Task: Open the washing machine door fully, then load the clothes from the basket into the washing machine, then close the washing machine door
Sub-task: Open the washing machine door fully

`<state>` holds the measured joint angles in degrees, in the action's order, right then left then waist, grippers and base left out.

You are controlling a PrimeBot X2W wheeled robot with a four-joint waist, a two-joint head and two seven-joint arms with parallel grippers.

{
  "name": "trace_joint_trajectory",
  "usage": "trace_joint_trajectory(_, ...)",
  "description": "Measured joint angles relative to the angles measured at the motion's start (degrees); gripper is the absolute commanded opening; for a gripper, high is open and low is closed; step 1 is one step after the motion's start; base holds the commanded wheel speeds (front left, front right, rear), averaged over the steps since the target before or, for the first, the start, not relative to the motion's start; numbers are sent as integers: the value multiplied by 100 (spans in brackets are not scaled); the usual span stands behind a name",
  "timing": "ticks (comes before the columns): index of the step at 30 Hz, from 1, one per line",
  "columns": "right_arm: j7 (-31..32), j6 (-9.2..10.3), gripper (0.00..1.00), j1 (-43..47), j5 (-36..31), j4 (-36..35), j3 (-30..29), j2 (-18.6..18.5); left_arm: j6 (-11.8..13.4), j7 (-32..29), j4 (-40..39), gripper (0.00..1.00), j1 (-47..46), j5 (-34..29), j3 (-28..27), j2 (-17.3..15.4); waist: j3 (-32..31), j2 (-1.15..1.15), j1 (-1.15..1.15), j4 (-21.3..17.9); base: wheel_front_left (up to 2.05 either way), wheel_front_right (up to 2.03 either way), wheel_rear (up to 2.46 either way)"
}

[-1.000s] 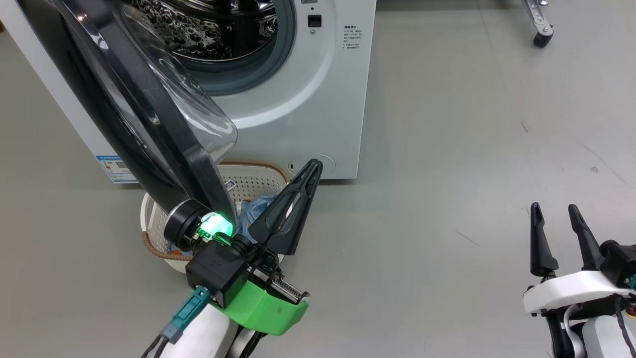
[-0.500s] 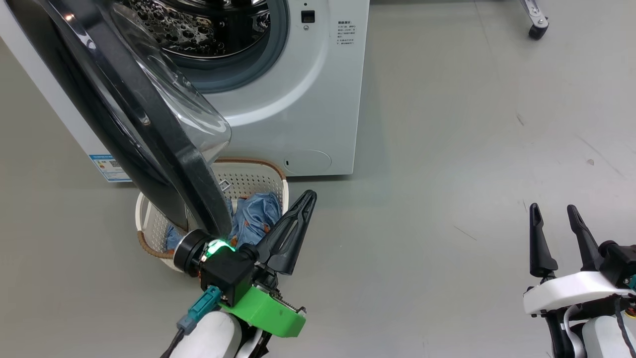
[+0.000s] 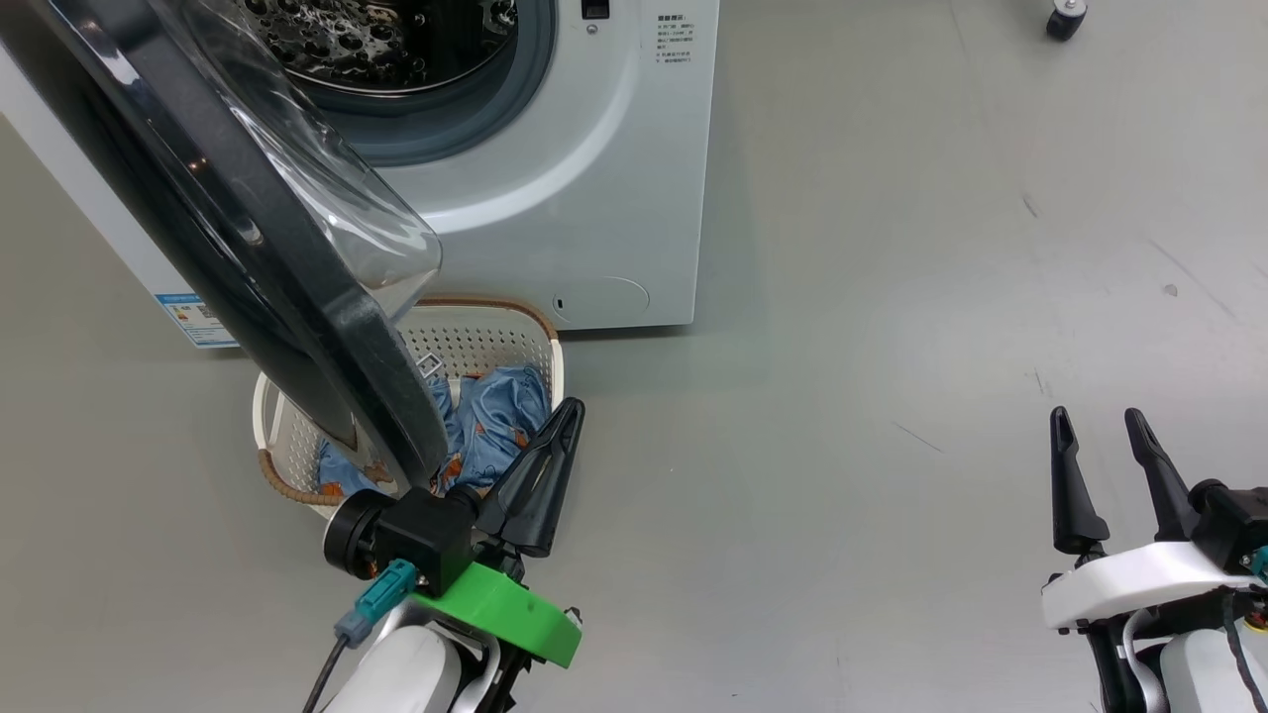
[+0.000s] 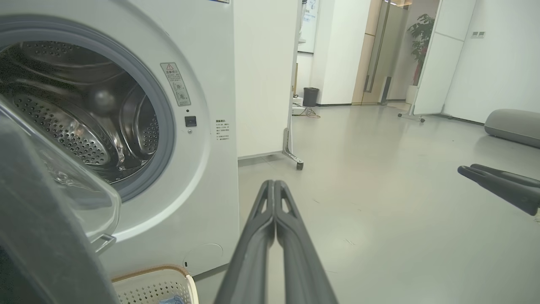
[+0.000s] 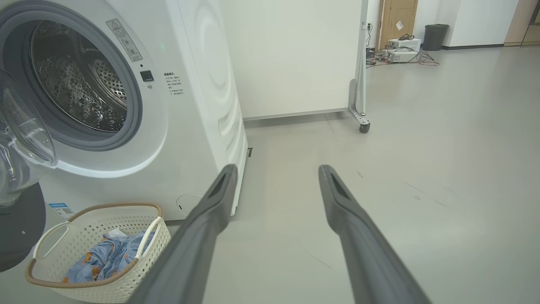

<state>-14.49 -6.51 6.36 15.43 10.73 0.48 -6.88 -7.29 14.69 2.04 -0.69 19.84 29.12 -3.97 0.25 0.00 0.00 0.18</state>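
Open washing machine door (image 3: 297, 287) overhangs the basket (image 3: 495, 305), covering clothes (image 3: 495, 416); my left fingers (image 3: 535, 480) pinched shut, empty, probably for pushing it wider; right fingers (image 3: 1072, 495) wide, idle.

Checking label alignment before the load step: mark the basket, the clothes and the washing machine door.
basket (image 5: 122, 285), right wrist view, front perforated wall.
clothes (image 5: 105, 257), right wrist view, blue fabric in the middle of the pile.
washing machine door (image 3: 376, 376), head view, lower edge of the black rim.
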Motion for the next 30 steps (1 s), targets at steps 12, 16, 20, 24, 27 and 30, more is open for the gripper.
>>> trace_joint_trajectory(12,0,-10,100,-6,1,-1,-56,-3,0,0,168,0,-316,241,-171,89,211,0,0,40,0,0,0)
trace_joint_trajectory(16,0,-16,100,-31,8,-3,-70,0,0,0,334,0,-435,241,-309,91,299,0,0,82,0,0,0)
trace_joint_trajectory(20,0,-18,100,-107,8,4,-63,7,1,0,533,0,-499,244,-425,93,345,0,0,114,0,0,0)
trace_joint_trajectory(24,0,-19,100,-125,9,13,-65,8,26,-1,703,0,-526,253,-531,102,376,0,0,127,0,0,0)
trace_joint_trajectory(27,0,-48,100,-125,14,29,-75,8,73,-1,825,0,-555,256,-609,109,400,0,0,139,0,0,0)
trace_joint_trajectory(30,0,-48,100,-125,16,52,-80,10,86,0,918,0,-620,300,-705,110,422,0,0,155,0,0,0)
